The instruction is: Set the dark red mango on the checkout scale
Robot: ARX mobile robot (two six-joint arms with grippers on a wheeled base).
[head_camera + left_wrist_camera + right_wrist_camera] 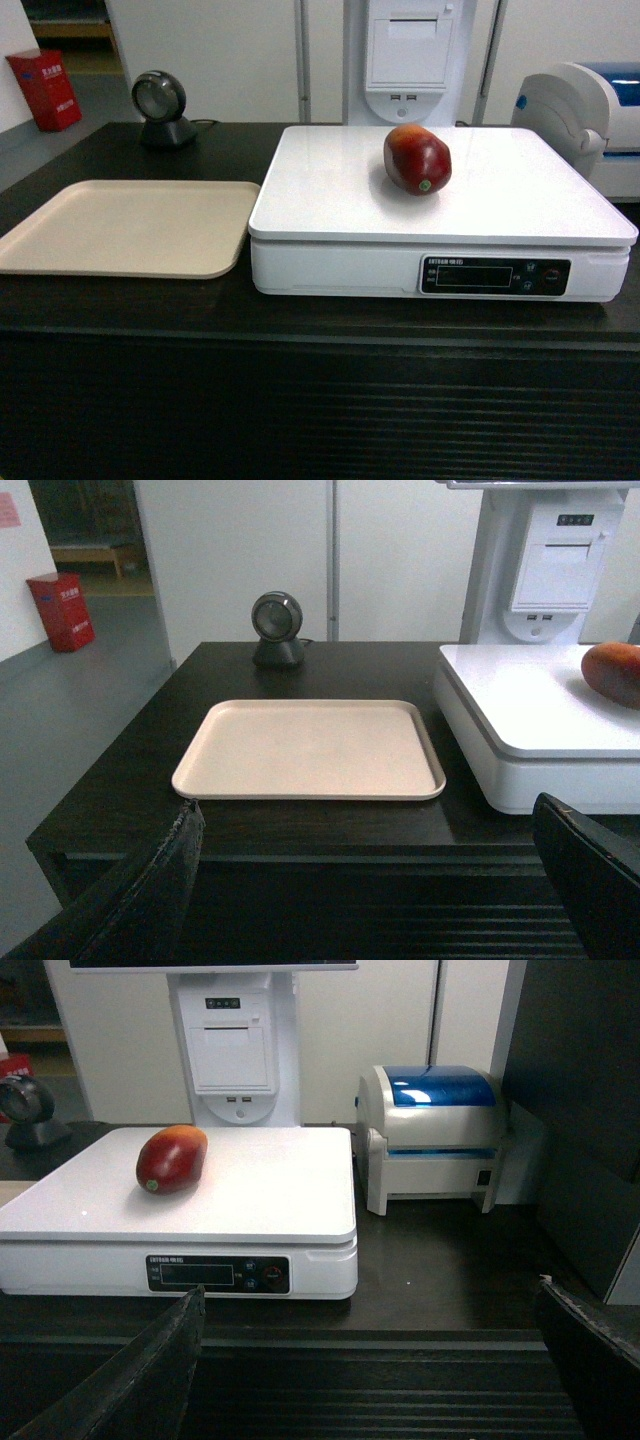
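The dark red mango lies on its side on the glossy white platform of the scale, toward the back middle, free of any gripper. The right wrist view shows the same mango on the scale; in the left wrist view only an edge of the mango shows on the scale. The scale stands on the dark checkout counter. My left gripper and right gripper both hang open in front of the slatted counter face, holding nothing. Neither gripper appears in the head view.
A flat beige tray lies left of the scale. A round black barcode scanner stands at the counter's back. A white and blue label printer sits right of the scale. A white receipt kiosk rises behind. A red box stands far left.
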